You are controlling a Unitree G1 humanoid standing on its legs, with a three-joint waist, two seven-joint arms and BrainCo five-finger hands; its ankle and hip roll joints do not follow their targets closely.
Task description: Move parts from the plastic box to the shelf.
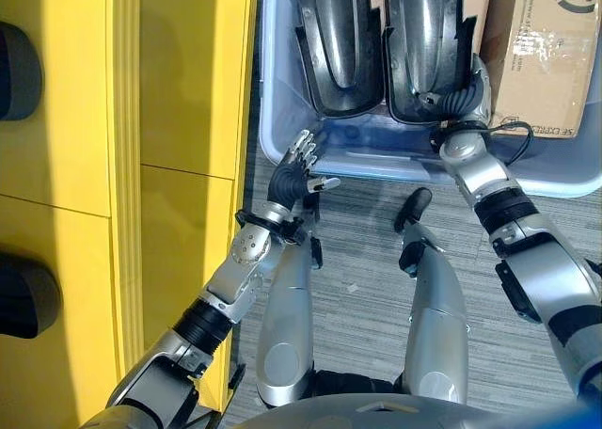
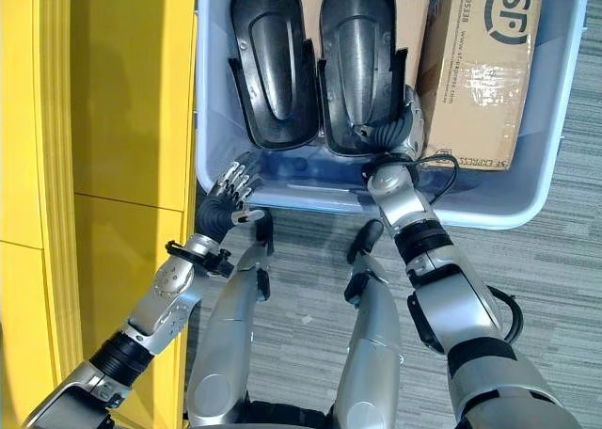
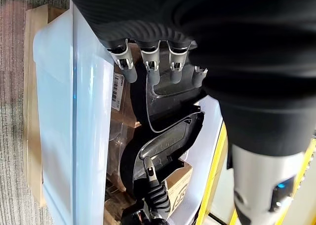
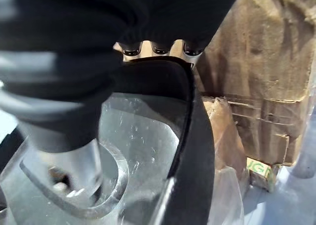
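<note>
**Right hand on a black part inside the plastic box**

Left eye view, from the bottom edge upward: grey striped floor (image 1: pixel 367 250) fills the lower middle, and the yellow shelf (image 1: pixel 179 90) runs up the whole left side of the frame. Just past the floor, centre-left, the left hand (image 1: pixel 293 170) hangs at the near left corner of the pale blue plastic box (image 1: pixel 395 158) — fingers loosely spread, thumb sticking out, nothing in them. Its own wrist view agrees: relaxed fingers hover over the box's near edge.

Further up, two black moulded parts stand side by side in the box, the left part (image 1: pixel 337 43) free, the right part (image 1: pixel 428 43) at upper centre. The right hand (image 1: pixel 466 95) is closing on the right part's near right edge — in the right wrist view the fingers (image 4: pixel 154 49) hook over the black rim and the thumb is over the inner face. Beyond them, in the upper right corner, a cardboard carton (image 1: pixel 546 43) sits in the box beside the parts.
</note>
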